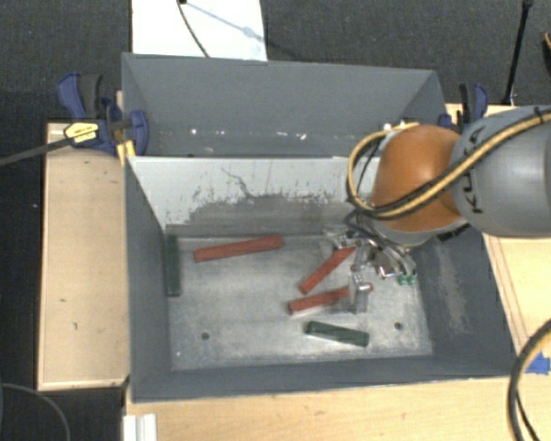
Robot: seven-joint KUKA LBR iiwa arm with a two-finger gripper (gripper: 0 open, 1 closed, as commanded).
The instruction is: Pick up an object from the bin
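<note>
My gripper hangs low over the right middle of the bin floor, under the orange wrist cover. Its fingers reach down beside two short red-brown sticks: one lies slanted just left of the fingers, the other lies flatter below it, its right end at the fingertips. A dark green bar rests a little nearer the front wall, below the gripper.
A longer red-brown stick lies near the back of the floor at the left. A dark green bar lies along the left wall. The arm and its cables come in from the right over the bin's right side.
</note>
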